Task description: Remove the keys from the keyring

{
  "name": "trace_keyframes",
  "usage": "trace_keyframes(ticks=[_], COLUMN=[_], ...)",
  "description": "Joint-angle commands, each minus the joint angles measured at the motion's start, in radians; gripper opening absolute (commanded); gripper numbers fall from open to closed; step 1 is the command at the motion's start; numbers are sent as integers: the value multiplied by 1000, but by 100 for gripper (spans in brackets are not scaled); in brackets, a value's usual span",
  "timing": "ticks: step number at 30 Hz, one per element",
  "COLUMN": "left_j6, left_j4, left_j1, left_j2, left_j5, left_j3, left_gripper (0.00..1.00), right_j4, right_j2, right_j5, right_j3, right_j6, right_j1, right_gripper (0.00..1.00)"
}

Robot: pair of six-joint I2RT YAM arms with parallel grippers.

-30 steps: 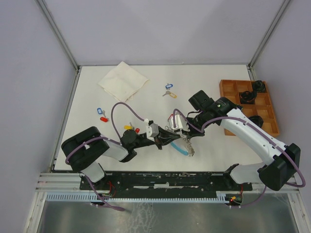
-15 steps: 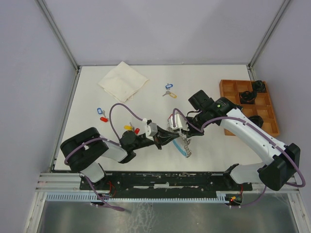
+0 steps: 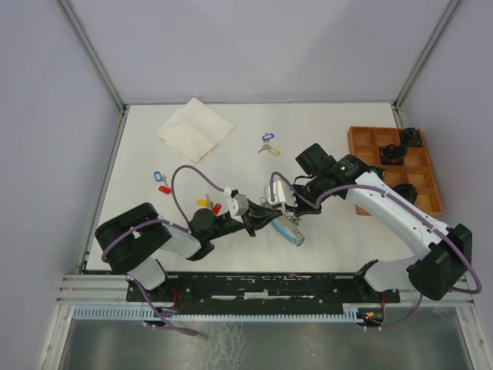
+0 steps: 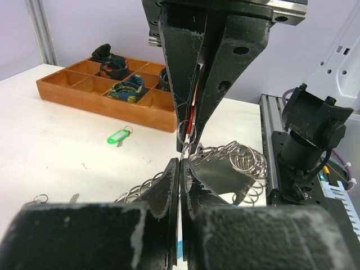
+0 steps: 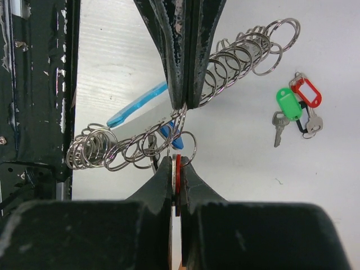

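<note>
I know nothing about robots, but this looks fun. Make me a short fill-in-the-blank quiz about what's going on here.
1. The left hand and the right hand are both ___, not open.
2. The tag pinched in the right hand is ___.
3. The curved band on the keyring is light ___.
4. Seen from above, the wooden tray sits at the ___ side of the table.
Missing words: shut, red, blue, right.
</note>
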Motion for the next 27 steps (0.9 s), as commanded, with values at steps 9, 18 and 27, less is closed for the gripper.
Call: trace_keyframes(ticks=[9,18,27], left_j6=[-32,-33,-38], left_j4=[191,190,191], left_j1=[3,3,3], left_j2=[-35,-47,-50], left_j5=[-82,-147,-162], left_j3=[-27,-41,-47], left_gripper=[3,3,3], right_j4=[13,17,16], right_j2=[29,68,57], right_j5=[60,89,82], right_j3=[-2,1,5], right_j6=[19,35,38], right_j1=[30,38,39], right_gripper=[1,1,1])
